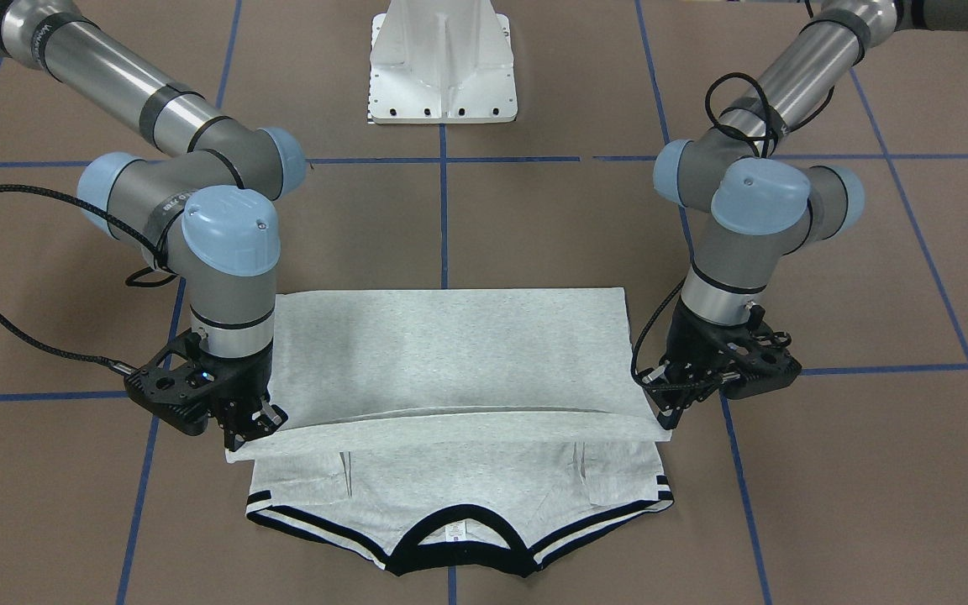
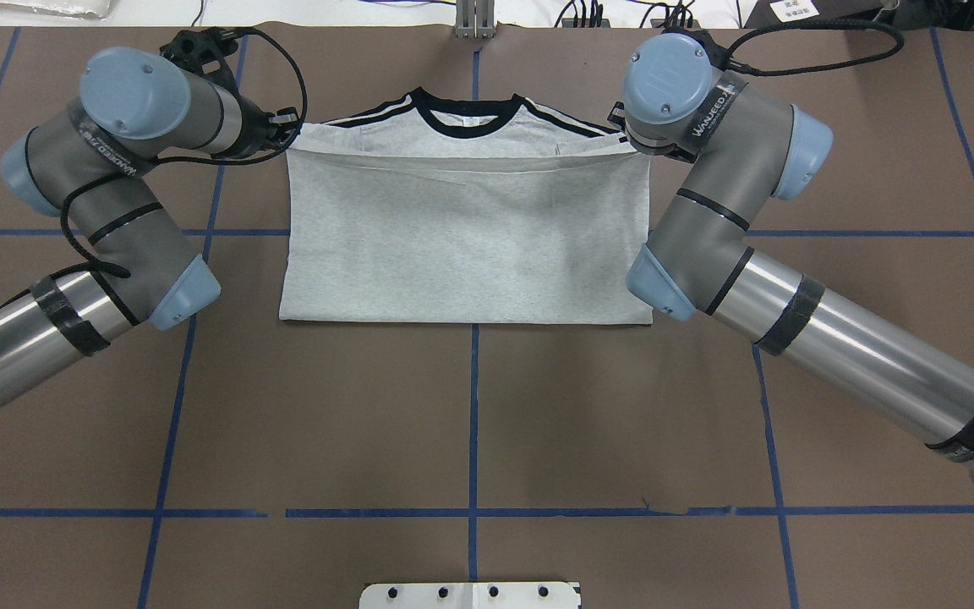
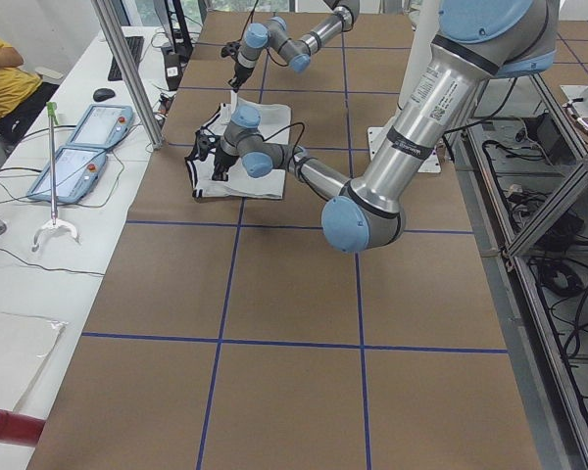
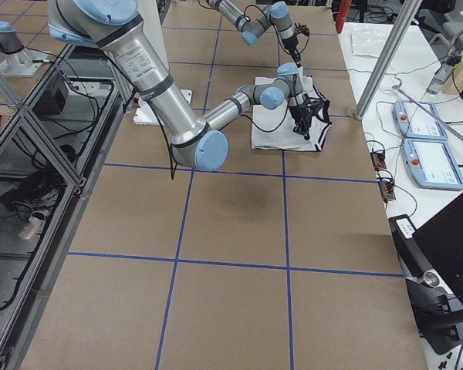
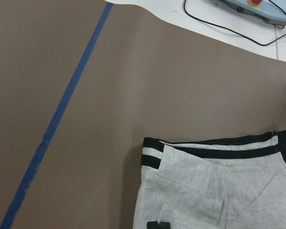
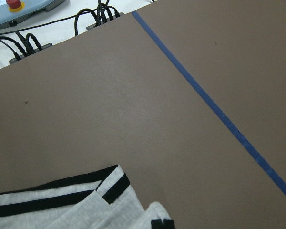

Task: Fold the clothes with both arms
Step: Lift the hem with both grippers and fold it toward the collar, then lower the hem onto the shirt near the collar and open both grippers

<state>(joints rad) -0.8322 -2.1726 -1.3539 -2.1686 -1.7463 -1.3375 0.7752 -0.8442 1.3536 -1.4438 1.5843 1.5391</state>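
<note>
The light grey T-shirt point(image 1: 450, 361) lies on the brown table, its lower half folded over towards the black collar point(image 1: 459, 555). The collar and the black shoulder stripes stick out past the folded edge. The cartoon print is hidden. My left gripper point(image 1: 667, 424) is shut on one corner of the folded layer and holds it slightly raised; its closed fingertips point(image 5: 157, 224) pinch grey cloth in the left wrist view. My right gripper point(image 1: 244, 433) is shut on the other corner; its fingertips point(image 6: 162, 223) show at the cloth edge. In the overhead view the shirt point(image 2: 466, 237) lies between both wrists.
The white pedestal base point(image 1: 444, 67) stands behind the shirt. Blue tape lines point(image 1: 444, 218) cross the brown table. Beyond the table's far edge are two teach pendants point(image 3: 78, 147), cables point(image 6: 19, 43) and a seated person in yellow point(image 3: 5, 78).
</note>
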